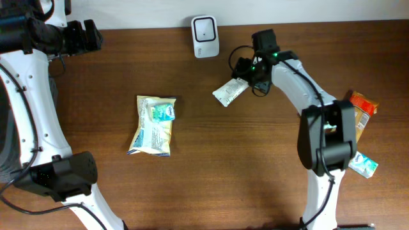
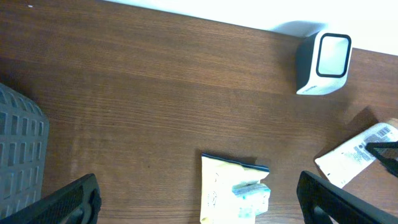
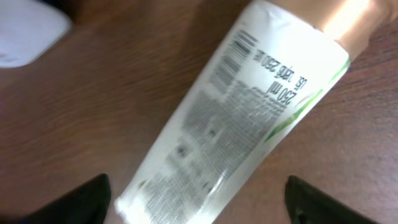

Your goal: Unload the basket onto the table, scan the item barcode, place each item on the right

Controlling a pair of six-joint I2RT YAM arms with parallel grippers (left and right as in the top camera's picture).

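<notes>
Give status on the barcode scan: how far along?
Still under way: white tube sits beside the scanner, barcode up. In hand: nothing; it lies loose between the right tool's open fingers. Whether it scanned, I can't tell. Left: orange box by the right arm; packet mid-table, status unclear.

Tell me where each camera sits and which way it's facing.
Overhead: above the table, looking straight down; both arms show.
Left wrist: faces across the table toward the scanner; left fingers in bottom corners.
Right wrist: close over the white tube, barcode visible; right fingers flank it.
Shared: all three show that tube; overhead and left wrist share scanner and snack packet.
</notes>
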